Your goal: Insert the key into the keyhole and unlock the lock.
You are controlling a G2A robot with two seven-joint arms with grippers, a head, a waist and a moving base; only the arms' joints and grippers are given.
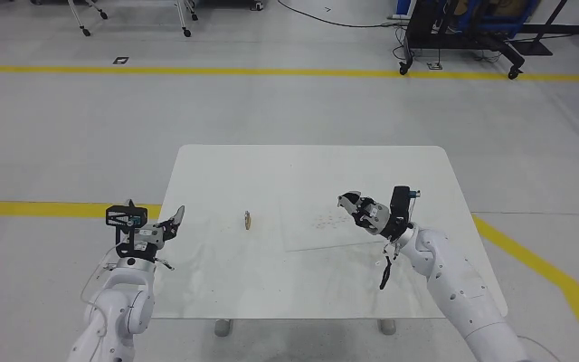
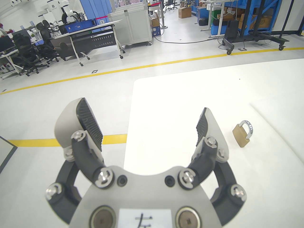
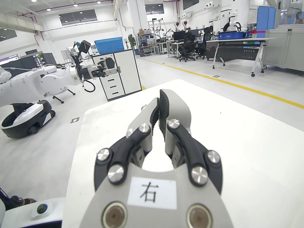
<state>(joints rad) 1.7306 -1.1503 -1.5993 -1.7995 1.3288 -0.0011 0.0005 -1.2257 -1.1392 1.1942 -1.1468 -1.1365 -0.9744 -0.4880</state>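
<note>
The top view looks steeply down on the whole table (image 1: pixel 308 181). Both wrist views skim low across it from opposite ends.

Brass padlock (image 2: pixel 242 135), silver shackle, resting on white table (image 1: pixel 317 172), left of centre.

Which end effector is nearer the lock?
Left. The left end effector hovers at the table edge near the lock; the right end effector is farther, on its other side.
</note>
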